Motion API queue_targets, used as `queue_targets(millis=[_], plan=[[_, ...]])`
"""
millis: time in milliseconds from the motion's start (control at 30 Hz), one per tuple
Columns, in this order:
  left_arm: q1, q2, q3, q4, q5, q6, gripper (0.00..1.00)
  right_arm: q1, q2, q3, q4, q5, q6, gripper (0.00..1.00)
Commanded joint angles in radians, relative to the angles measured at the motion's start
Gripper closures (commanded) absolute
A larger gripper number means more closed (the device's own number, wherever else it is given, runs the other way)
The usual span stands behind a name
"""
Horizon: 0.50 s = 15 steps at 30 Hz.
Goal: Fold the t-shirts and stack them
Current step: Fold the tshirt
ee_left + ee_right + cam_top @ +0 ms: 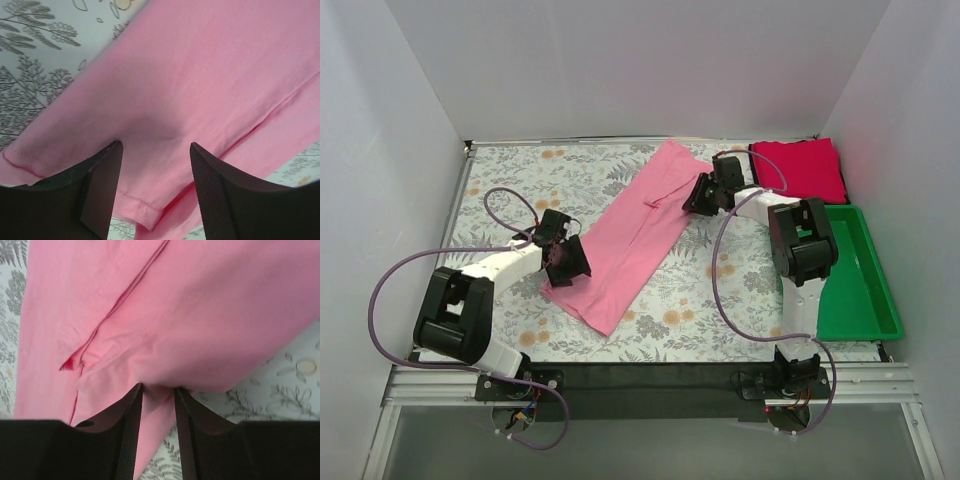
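The light pink t-shirt (640, 230) lies folded into a long strip, running diagonally across the floral cloth from near left to far right. My left gripper (568, 262) is at its near left edge. In the left wrist view it (156, 145) is open, its jaws wide apart over the shirt's (200, 75) hemmed corner. My right gripper (698, 195) is at the strip's far right edge. In the right wrist view it (159, 387) is part open around a bunched fold of the pink shirt (210, 315). The crimson red t-shirt (800, 170) lies folded at the far right corner.
A green plastic bin (865, 290) stands along the right side of the table, just near the red shirt. White walls close in the table on the left, back and right. The floral table cloth (520, 180) covers the surface.
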Motion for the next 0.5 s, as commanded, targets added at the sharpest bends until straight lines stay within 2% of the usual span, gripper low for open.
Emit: queue_targets(millis=[0,200,367,467], plan=[[-0.014,0.055,-0.061,0.030,0.132,-0.092,0.47,-0.044,0.091,0.088,-0.030,0.024,-0.039,0.66],[-0.123,0.015,-0.098,0.079,0.224,-0.279,0.48,-0.088,0.222,0.317,-0.161,0.052,-0.176,0.66],[-0.235,-0.028,-0.098,0.094,0.249,-0.387,0.48,-0.114,0.227,0.413,-0.242,0.087,-0.300,0.66],[-0.252,-0.065,-0.092,0.088,0.249,-0.393,0.44,-0.116,0.172,0.409,-0.277,0.098,-0.346,0.65]])
